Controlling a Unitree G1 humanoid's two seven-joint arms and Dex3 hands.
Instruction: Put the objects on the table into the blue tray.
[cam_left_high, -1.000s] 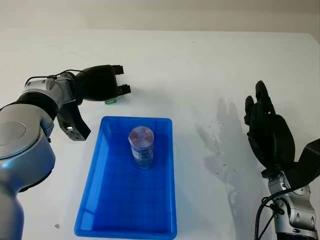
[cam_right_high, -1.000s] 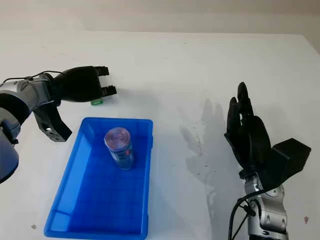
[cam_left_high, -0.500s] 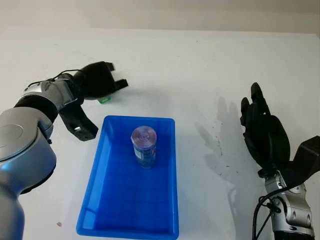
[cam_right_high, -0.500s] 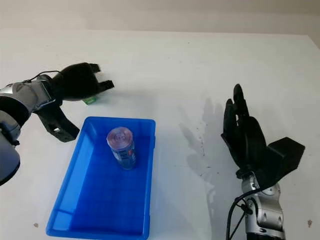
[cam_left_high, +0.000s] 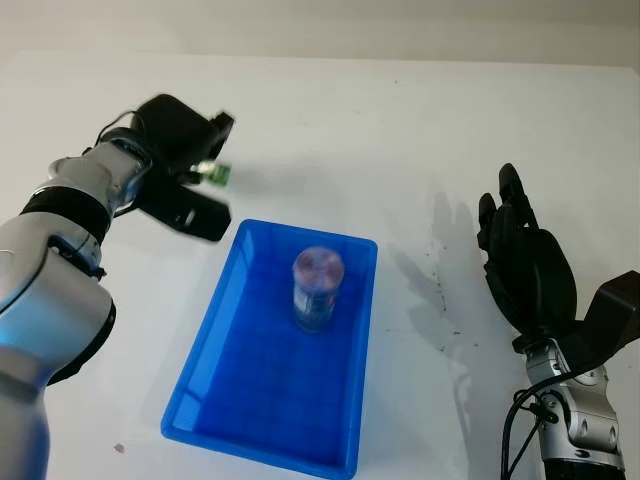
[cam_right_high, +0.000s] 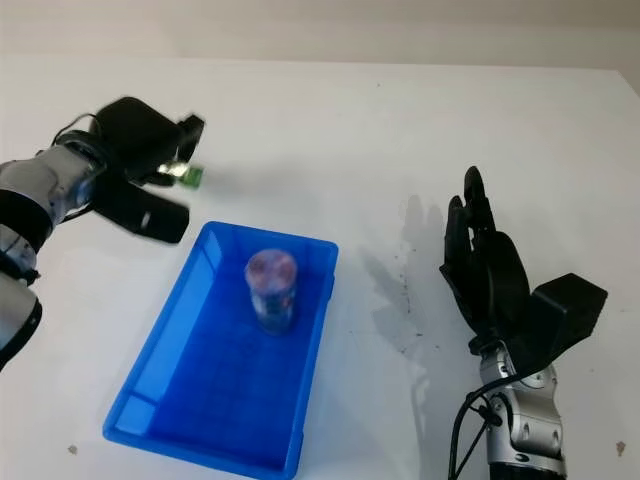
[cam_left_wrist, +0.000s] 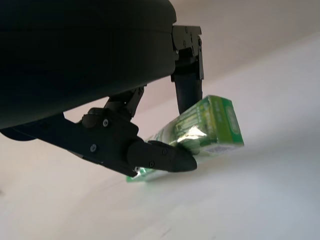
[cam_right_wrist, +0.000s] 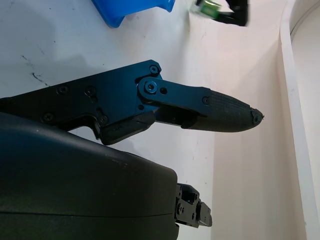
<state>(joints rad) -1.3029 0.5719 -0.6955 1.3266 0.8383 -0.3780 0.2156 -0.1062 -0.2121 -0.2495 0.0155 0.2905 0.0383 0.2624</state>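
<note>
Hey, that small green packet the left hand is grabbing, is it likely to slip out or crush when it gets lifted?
The green packet looks like a small boxy carton, so probably stiff and light. Its wrapper appears glossy, so it may slide a little. The left hand pinches it between fingertips near one end, so it could pivot if jolted.

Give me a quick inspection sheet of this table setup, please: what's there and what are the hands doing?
Surface: white table, some dark specks right of the tray.
Job's things: blue tray holds one can, upright. Green pack is outside the tray, beyond its far left corner.
Clutter: nothing seen.
Hands: left hand closed on the green pack, fingers pinching it. Right hand open, raised at the table's right side, holding nothing.
Cables: black cables at the left wrist and by the right forearm.
Surroundings: pale wall beyond the table's far edge.
</note>
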